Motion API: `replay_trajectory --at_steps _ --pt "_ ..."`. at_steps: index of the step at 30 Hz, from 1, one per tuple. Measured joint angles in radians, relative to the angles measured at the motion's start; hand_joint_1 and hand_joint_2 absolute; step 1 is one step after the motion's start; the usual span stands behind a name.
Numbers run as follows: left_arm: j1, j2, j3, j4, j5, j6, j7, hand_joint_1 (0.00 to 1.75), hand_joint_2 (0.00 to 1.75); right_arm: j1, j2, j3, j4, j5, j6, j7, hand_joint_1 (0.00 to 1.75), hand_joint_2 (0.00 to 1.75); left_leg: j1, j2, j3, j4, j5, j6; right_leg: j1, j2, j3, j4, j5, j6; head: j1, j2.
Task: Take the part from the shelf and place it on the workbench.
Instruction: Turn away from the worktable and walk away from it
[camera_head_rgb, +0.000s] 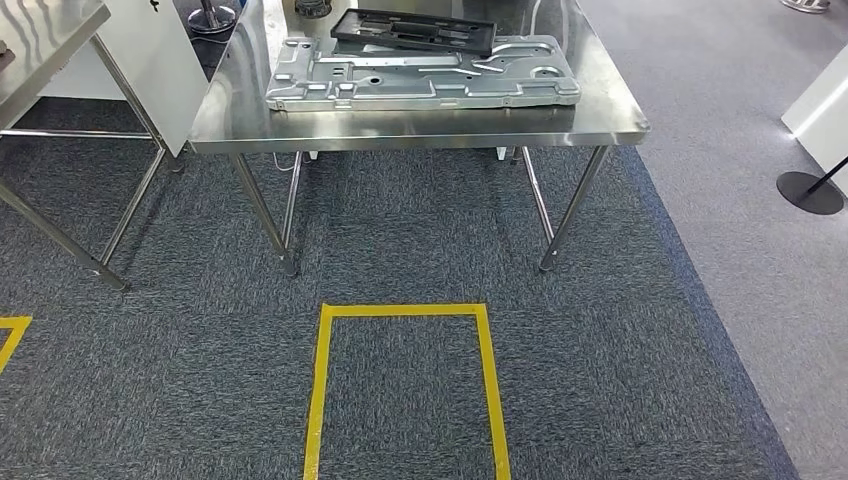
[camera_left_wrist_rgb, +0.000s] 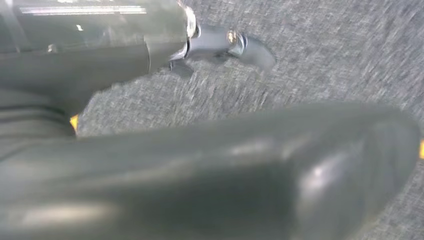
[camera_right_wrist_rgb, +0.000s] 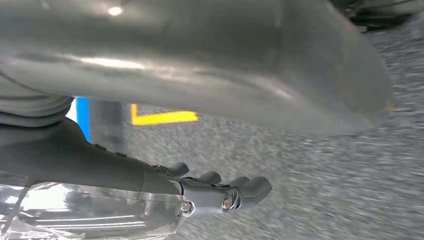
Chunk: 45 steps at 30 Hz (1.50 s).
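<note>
Where carpet (camera_head_rgb: 400, 240) lies bare, part (camera_head_rgb: 425, 75) overhangs workbench (camera_head_rgb: 420, 128) nowhere.

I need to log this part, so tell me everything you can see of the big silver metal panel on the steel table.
The silver panel is a large, roughly rectangular sheet of stamped metal, pale grey and matte, with raised ribs, pressed channels, small holes and notched edges. It lies flat on the shiny steel table, long side toward the robot. A black rectangular frame rests partly on its far edge. Nothing else touches it.
</note>
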Motion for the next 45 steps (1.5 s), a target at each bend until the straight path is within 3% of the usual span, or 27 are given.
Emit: replay_trajectory --at_steps 1,2,4,6,10,12,14,15,16,17,18,20,22,24,27,31,35,44,45 --pt "0.0 0.0 0.0 0.0 0.0 0.001 0.004 0.0 0.44 0.0 0.0 -0.003 0.0 0.0 0.002 0.005 0.0 0.44 0.0 0.0 -0.01 0.005 0.004 -0.001 0.0 0.0 0.016 -0.003 0.002 0.0 0.0 0.0" --pt "0.0 0.0 0.0 0.0 -0.001 0.002 0.011 0.0 0.87 0.0 0.0 -0.005 0.0 0.001 0.002 0.011 0.0 0.87 0.0 0.0 -0.019 0.011 0.007 -0.003 -0.001 0.0 0.055 -0.051 0.021 -0.001 0.0 0.0" --pt "0.0 0.0 0.0 0.0 -0.004 0.005 0.026 0.0 1.75 -0.002 0.0 -0.007 0.0 0.003 0.004 0.024 0.0 1.75 -0.001 0.0 -0.031 0.024 0.01 -0.008 0.001 0.0 0.161 -0.207 0.065 -0.009 0.0 0.0" --pt "-0.002 0.0 0.0 0.0 -0.007 0.005 0.032 0.0 1.75 -0.004 0.0 -0.009 0.0 0.002 0.011 0.031 0.0 1.75 -0.005 0.0 -0.038 0.033 0.013 -0.016 0.005 0.0 0.213 -0.299 0.081 -0.022 0.0 0.0" --pt "-0.004 0.002 0.0 0.0 -0.008 0.002 0.033 0.0 1.75 -0.004 0.0 -0.018 0.0 0.0 0.021 0.032 0.0 1.75 -0.005 -0.003 -0.049 0.049 0.007 -0.038 0.004 -0.001 0.206 -0.314 0.095 -0.048 -0.002 0.0" --pt "-0.004 0.004 0.0 0.0 -0.008 0.002 0.033 0.0 1.75 -0.005 0.0 -0.02 0.0 0.0 0.022 0.032 0.0 1.75 -0.001 -0.006 -0.083 0.129 -0.05 -0.048 0.001 -0.003 0.199 -0.319 0.105 -0.06 -0.005 0.0" --pt "-0.004 0.004 0.0 0.0 -0.008 0.001 0.033 0.0 1.75 -0.005 0.0 -0.021 0.0 0.0 0.023 0.031 0.0 1.75 0.004 -0.007 -0.141 0.266 -0.124 -0.055 0.003 -0.003 0.187 -0.317 0.112 -0.065 -0.007 0.0" --pt "-0.003 0.004 0.0 0.0 -0.008 0.001 0.033 0.0 1.75 -0.004 0.0 -0.021 0.0 0.002 0.026 0.03 0.0 1.75 0.007 -0.007 -0.159 0.315 -0.142 -0.06 0.004 -0.003 0.181 -0.315 0.115 -0.065 -0.007 0.0" --pt "-0.002 0.004 0.0 0.0 -0.008 0.001 0.033 0.0 1.75 -0.003 0.0 -0.021 0.0 0.003 0.03 0.029 0.0 1.75 0.011 -0.007 -0.16 0.329 -0.141 -0.065 0.004 -0.003 0.176 -0.313 0.116 -0.065 -0.007 0.0" --pt "-0.002 0.004 0.0 0.0 -0.007 0.002 0.032 0.0 1.75 -0.003 0.0 -0.021 0.0 0.004 0.034 0.026 0.0 1.31 0.016 -0.007 -0.138 0.297 -0.12 -0.072 0.003 -0.003 0.172 -0.308 0.117 -0.065 -0.007 0.0" --pt "-0.002 0.005 0.0 0.0 -0.006 0.002 0.032 0.0 1.75 -0.003 0.0 -0.022 0.0 0.001 0.039 0.023 0.0 0.87 0.023 -0.007 -0.098 0.229 -0.088 -0.081 0.001 -0.002 0.167 -0.301 0.117 -0.063 -0.007 0.0" --pt "-0.004 0.003 0.0 0.0 -0.003 0.003 0.032 0.0 1.75 -0.003 -0.003 -0.024 -0.001 -0.013 0.049 0.008 0.0 0.87 0.034 -0.013 -0.021 0.089 -0.048 -0.093 0.002 0.002 0.157 -0.281 0.112 -0.056 -0.009 0.0" --pt "-0.006 0.0 0.0 0.0 -0.002 0.003 0.032 0.0 1.75 -0.004 -0.007 -0.027 -0.002 -0.026 0.055 -0.004 0.0 1.75 0.036 -0.022 0.001 0.038 -0.045 -0.092 0.006 0.005 0.15 -0.268 0.106 -0.048 -0.011 0.0" --pt "-0.006 0.0 0.0 0.0 -0.001 0.003 0.032 0.0 1.75 -0.004 -0.008 -0.028 -0.002 -0.03 0.056 -0.007 0.0 1.75 0.035 -0.025 0.0 0.038 -0.038 -0.083 0.007 0.006 0.15 -0.266 0.105 -0.046 -0.009 0.0" --pt "0.002 0.007 -0.013 0.0 0.022 -0.003 0.057 0.0 1.75 -0.003 -0.008 -0.038 -0.003 -0.071 0.075 -0.034 0.0 1.75 0.028 -0.022 -0.006 0.043 -0.032 -0.063 0.003 0.008 0.148 -0.271 0.114 -0.033 -0.002 0.0" --pt "0.015 0.02 -0.075 -0.001 0.085 -0.007 0.093 0.0 0.0 0.004 -0.007 -0.002 -0.006 -0.151 0.09 -0.048 0.0 1.75 0.02 -0.022 -0.009 0.046 -0.032 -0.055 -0.002 0.009 0.147 -0.276 0.12 -0.023 -0.001 0.0" --pt "0.027 0.028 -0.151 -0.005 0.144 -0.006 0.119 0.0 0.0 0.016 -0.008 0.056 -0.013 -0.227 0.098 -0.045 0.0 0.0 0.018 -0.022 -0.01 0.046 -0.032 -0.054 -0.003 0.009 0.147 -0.277 0.121 -0.022 -0.001 0.0" --pt "0.057 0.042 -0.354 -0.026 0.278 -0.004 0.177 0.0 0.0 0.046 -0.011 0.223 -0.041 -0.398 0.117 -0.033 0.0 0.0 0.019 -0.022 -0.01 0.046 -0.031 -0.054 -0.003 0.009 0.146 -0.277 0.122 -0.022 -0.001 0.0" --pt "0.06 0.043 -0.376 -0.028 0.294 -0.003 0.184 0.0 0.0 0.049 -0.012 0.241 -0.043 -0.419 0.12 -0.031 0.0 0.44 0.019 -0.022 -0.011 0.046 -0.031 -0.054 -0.002 0.009 0.146 -0.277 0.122 -0.021 -0.001 0.0"
